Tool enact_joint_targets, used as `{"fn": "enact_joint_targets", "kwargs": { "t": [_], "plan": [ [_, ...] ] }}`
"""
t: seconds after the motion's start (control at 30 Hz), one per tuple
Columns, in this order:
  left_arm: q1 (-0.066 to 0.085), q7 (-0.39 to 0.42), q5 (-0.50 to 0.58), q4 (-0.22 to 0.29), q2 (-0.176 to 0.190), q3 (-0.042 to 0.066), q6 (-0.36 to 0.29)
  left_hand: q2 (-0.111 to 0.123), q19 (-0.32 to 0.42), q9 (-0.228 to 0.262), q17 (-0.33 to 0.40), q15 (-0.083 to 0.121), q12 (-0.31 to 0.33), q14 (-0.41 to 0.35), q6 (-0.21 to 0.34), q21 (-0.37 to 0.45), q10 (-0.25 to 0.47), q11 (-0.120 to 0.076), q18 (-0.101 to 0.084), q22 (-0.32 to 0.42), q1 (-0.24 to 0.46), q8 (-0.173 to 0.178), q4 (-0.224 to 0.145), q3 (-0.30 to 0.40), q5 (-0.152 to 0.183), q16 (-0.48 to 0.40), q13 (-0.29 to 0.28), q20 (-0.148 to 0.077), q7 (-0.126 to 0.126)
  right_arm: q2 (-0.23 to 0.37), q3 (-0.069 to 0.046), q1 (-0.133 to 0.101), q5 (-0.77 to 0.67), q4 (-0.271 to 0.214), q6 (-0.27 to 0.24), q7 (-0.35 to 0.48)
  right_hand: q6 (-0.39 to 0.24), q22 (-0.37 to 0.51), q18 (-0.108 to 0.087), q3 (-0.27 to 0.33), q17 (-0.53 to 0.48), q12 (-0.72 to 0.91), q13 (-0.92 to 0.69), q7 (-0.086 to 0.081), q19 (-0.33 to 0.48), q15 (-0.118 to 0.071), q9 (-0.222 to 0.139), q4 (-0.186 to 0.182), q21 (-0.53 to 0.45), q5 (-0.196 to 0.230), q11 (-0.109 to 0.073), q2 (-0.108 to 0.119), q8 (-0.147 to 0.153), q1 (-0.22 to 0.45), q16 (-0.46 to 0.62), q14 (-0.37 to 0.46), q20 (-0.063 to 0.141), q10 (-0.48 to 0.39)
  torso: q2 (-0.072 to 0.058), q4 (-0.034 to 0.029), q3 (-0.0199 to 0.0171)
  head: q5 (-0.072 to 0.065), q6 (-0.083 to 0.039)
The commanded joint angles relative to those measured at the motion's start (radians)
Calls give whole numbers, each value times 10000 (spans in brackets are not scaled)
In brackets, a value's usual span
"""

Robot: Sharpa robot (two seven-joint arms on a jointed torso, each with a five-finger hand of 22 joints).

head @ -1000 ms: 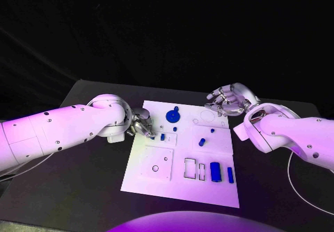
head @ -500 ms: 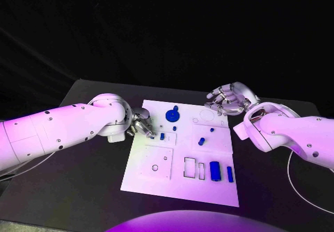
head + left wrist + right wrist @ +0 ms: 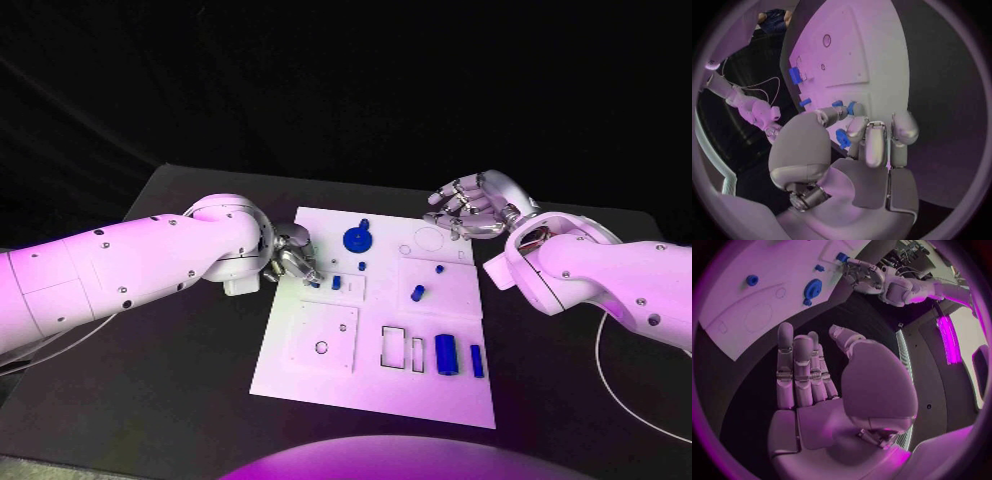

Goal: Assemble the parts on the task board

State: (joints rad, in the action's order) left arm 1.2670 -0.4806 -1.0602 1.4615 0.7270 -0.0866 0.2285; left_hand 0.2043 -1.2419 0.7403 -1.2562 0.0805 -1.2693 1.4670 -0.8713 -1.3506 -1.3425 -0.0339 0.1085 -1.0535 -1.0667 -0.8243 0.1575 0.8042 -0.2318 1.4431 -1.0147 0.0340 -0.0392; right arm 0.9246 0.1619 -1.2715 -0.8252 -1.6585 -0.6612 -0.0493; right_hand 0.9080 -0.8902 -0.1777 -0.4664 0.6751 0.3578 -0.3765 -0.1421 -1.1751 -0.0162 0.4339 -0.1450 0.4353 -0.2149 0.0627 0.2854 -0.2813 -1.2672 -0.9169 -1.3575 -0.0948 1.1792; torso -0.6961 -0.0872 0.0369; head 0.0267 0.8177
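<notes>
The left hand (image 3: 293, 262) sits at the left edge of the white board (image 3: 325, 350), its fingers curled in over that edge; in the left wrist view a small blue piece (image 3: 842, 138) lies right at the fingertips (image 3: 856, 127), touching or pinched, and I cannot tell for sure that it is gripped; a second blue piece (image 3: 852, 107) stands on the board just past the fingers; in the head view a short blue peg (image 3: 336, 282) stands on the board just beside this hand, toward the board's middle, upright as far as I can judge

The right hand (image 3: 472, 207) hovers at the board's far right corner, fingers apart and holding nothing; its wrist view shows them straight and spread over the dark worktop (image 3: 742, 390) beside the board's edge

Further out, a round blue disc with a tab (image 3: 358, 238) lies near the far edge, a slanted blue peg (image 3: 418, 294) sits mid-board, and two blue bars (image 3: 447, 355) lie lengthwise near the front right; the left hand is much the nearer to the peg by the left edge, so the coming move probably falls to it, inward across the board
</notes>
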Motion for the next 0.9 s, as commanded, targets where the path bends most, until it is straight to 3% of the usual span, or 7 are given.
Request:
{"fn": "enact_joint_targets", "kwargs": {
  "t": [0.03,0.9],
  "plan": [
    [-31,45,191,26,-56,-20,-17,1,-60,-13,-10,93,-7,349,-130,-17,-41,-51,-24,4,127,69,-485,470,41,37,23,-33,101,-1,-1,6,-81,-15,104,74,22,10,-39,43,-9,-44,14,-31,-84,46,-11,8,-62,-62,8,-58,49,8,55,-20,-5,85,-1,-1,-2,6,-1],
    [-33,-27,192,-165,-147,-24,76,26,-77,-31,-10,116,-1,349,-279,34,-27,-72,-26,23,548,183,151,-633,75,35,-26,-60,132,18,-1,6,-78,-49,70,70,-2,20,-35,85,-99,-64,41,-44,-78,57,-22,-12,-83,-59,23,-36,65,25,152,24,-10,57,1,-5,9,-39,38]
  ]
}}
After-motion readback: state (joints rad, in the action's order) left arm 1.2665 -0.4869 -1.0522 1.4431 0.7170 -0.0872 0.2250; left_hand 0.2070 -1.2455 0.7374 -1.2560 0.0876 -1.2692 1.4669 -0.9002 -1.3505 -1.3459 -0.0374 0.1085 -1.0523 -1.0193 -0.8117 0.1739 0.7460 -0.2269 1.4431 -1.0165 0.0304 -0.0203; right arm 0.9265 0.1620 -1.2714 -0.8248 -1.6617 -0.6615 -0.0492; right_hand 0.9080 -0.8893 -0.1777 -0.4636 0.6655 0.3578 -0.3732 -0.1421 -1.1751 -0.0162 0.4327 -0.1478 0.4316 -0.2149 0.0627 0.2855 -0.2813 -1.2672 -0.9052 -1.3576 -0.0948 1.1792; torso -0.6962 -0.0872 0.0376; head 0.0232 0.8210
